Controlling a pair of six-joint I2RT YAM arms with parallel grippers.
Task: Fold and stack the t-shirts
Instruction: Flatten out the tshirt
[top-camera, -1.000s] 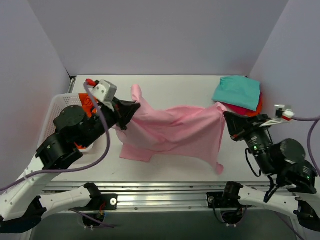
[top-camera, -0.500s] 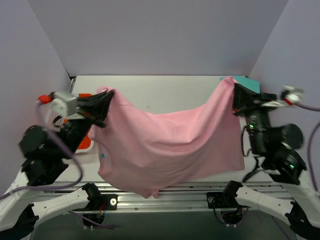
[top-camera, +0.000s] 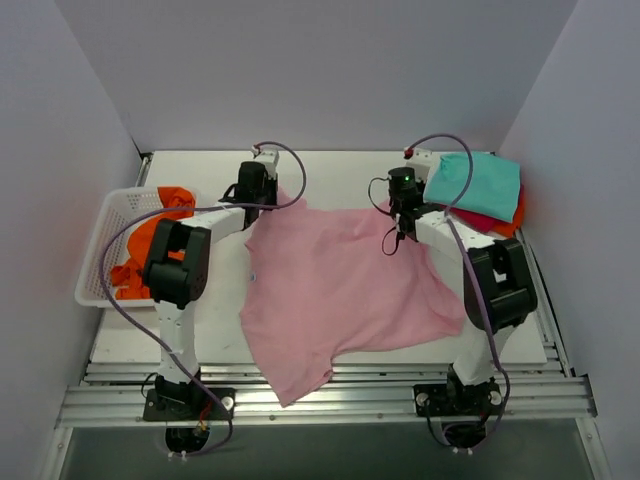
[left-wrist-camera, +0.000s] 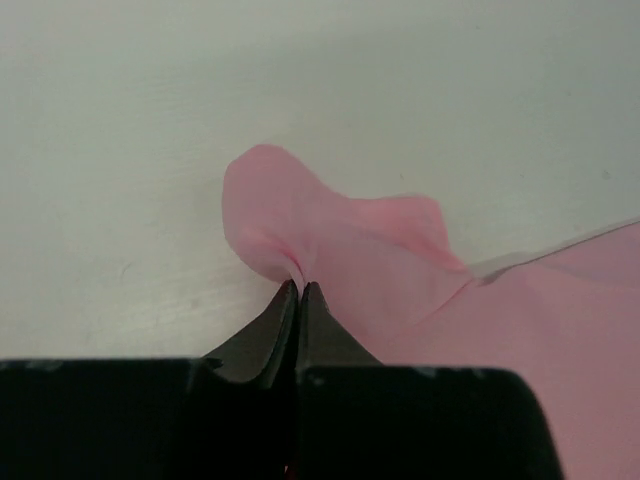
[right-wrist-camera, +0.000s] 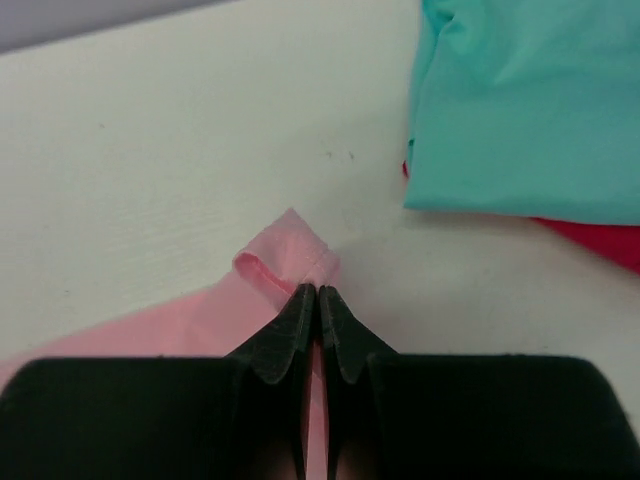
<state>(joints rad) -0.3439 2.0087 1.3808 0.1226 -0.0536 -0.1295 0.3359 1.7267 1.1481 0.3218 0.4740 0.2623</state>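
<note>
The light pink t-shirt lies spread on the table, its near end hanging over the front edge. My left gripper is shut on its far left corner, low on the table. My right gripper is shut on its far right corner. The teal t-shirt lies folded on the red t-shirt at the far right; both show in the right wrist view, teal over red. The orange t-shirt sits in the basket.
A white mesh basket stands at the left edge of the table. Both arms stretch far forward over the table. Grey walls close in the back and sides.
Both arms swung the pink shirt up, then reached forward and laid it flat on the table. The grippers moved from high near the sides to low at the far middle.
</note>
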